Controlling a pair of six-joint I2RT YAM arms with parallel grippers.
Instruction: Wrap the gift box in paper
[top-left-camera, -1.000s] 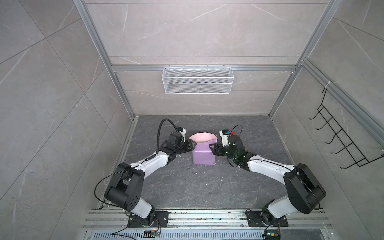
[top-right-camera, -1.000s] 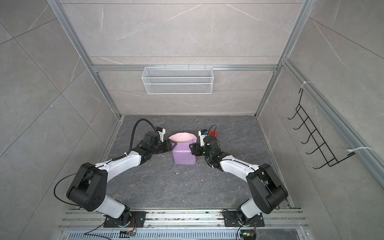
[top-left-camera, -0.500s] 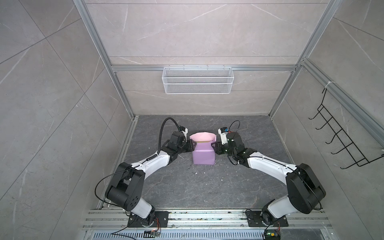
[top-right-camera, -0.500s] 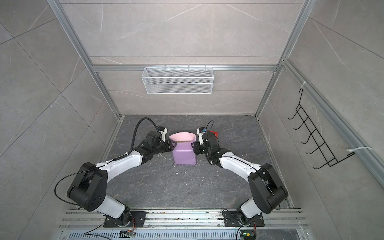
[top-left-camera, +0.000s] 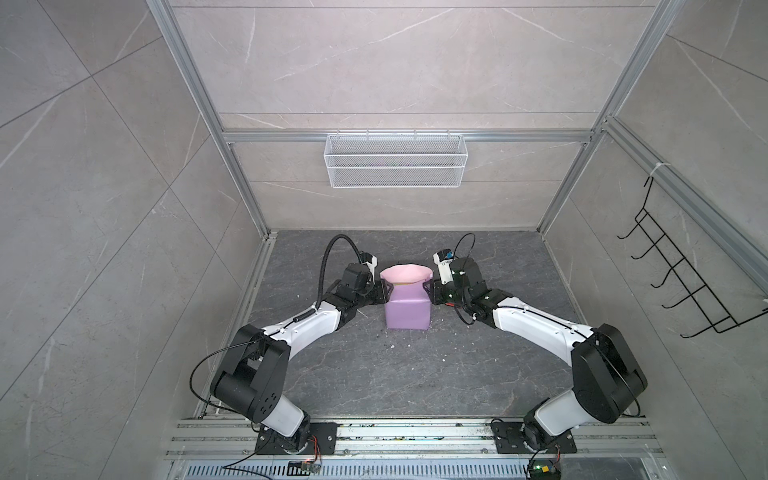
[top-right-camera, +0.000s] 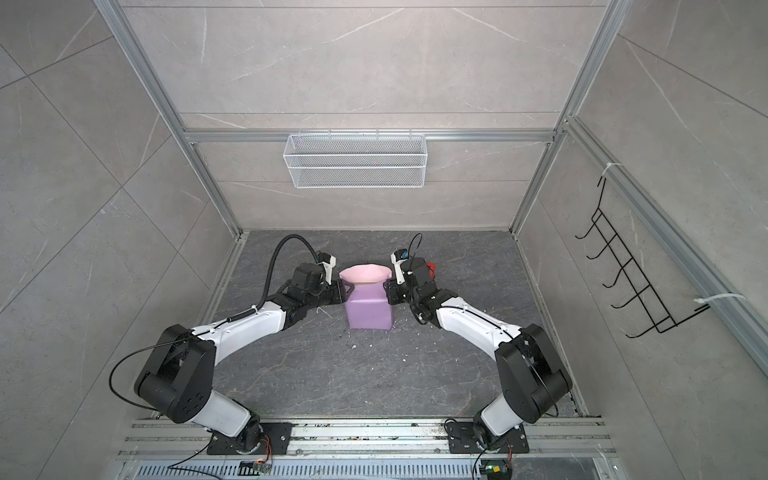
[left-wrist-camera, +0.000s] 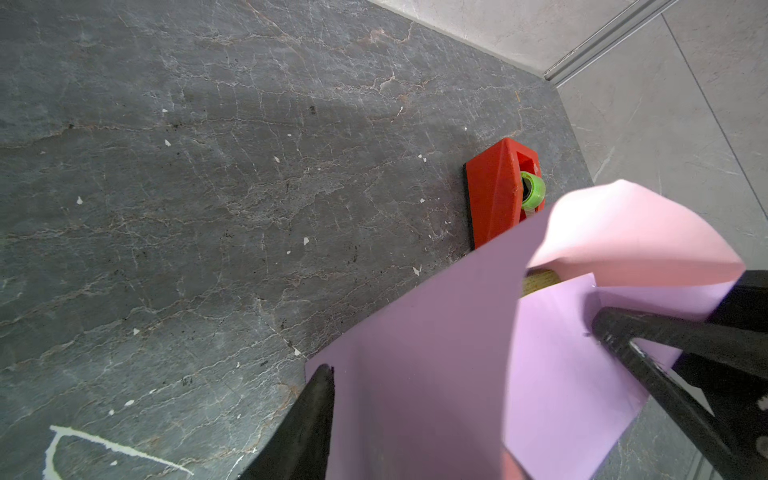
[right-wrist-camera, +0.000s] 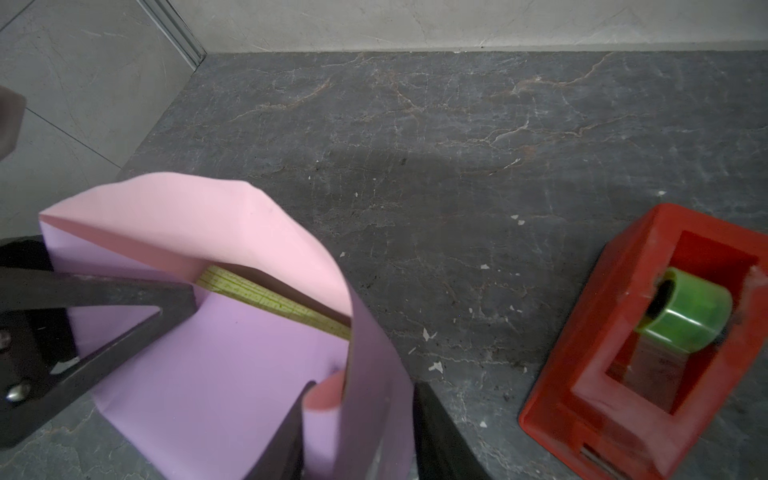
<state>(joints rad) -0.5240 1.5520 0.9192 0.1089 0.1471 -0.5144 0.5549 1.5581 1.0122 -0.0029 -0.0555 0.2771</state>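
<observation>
Straddling the bundle from either flank, I had my left gripper (top-left-camera: 384, 291) and my right gripper (top-left-camera: 430, 289) facing each other with the paper (top-left-camera: 406, 311) between them. The sheet stood lilac side out, folded up around the gift box (right-wrist-camera: 270, 301). Only a yellow-green strip of the box showed (the rest lay hidden under paper), just past my right gripper's fingertip. Beyond both grippers the pink inner face curled open like a mouth.

My left jaws stood apart with a lilac panel running between them and one finger (left-wrist-camera: 698, 338) lying against the paper. Whether they pinched it I could not tell. My right jaws were likewise parted around a raised lilac wall, one finger (right-wrist-camera: 104, 289) resting flat on the lilac top, and there too I could not tell whether the sheet was gripped.

The red tape dispenser (right-wrist-camera: 557, 419) with its green roll (right-wrist-camera: 685, 316) sat on the dark stone floor (top-left-camera: 374, 374) just outside my right gripper, apart from the paper.
</observation>
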